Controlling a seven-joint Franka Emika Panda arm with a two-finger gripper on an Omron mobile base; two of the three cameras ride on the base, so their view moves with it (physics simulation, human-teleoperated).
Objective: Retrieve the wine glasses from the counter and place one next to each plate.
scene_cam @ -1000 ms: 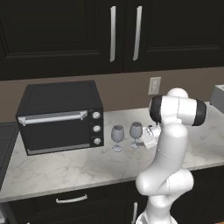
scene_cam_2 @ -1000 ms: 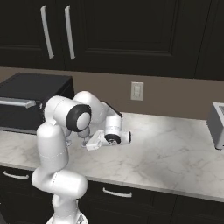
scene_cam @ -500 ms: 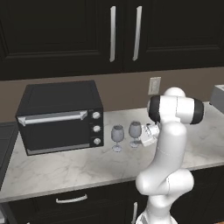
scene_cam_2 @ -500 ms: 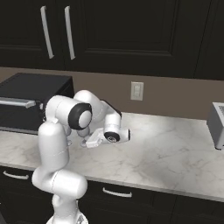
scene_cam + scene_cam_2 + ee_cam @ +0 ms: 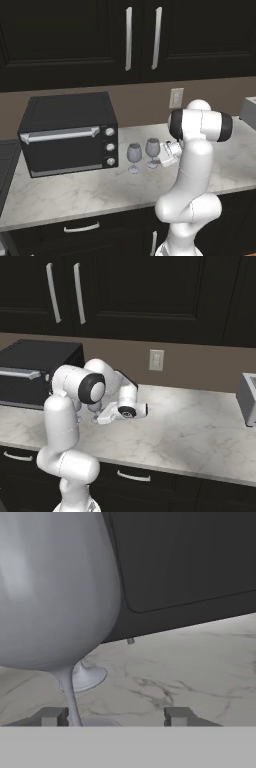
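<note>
White robot arm w/ dark joints rises at the near edge of the white-grey marbled stone desk (image 5: 75,192), bent fwd & low, hand lying sideways just above the stone. Its pincer (image 5: 116,717) sits at the foot of the nearer small grey see-through stemmed wine glass (image 5: 55,597): in the hand view two dark fingertips (image 5: 177,716) stand apart, thin stem just inside one tip, other tip well clear of it, so jaws are spread around the stem, not pinching yet. In the left base view that glass (image 5: 153,151) stands upright on the desk right beside the white hand, approx mid-desk. Second grey see-through stemmed wine glass (image 5: 133,157) stands upright just beside the first, on the side away from the hand, its round foot also visible in the hand view behind the first glass's stem. Next over, near the 2nd glass, a black box-shaped toaster oven (image 5: 70,132) w/ silver bar handle & three knobs sits on the desk toward the wall. Behind: brown wall strip w/ a white outlet plate (image 5: 156,360), black upper cabinets (image 5: 75,40) w/ silver bar handles above. Black drawer fronts (image 5: 150,486) w/ silver handles under the desk edge.
</note>
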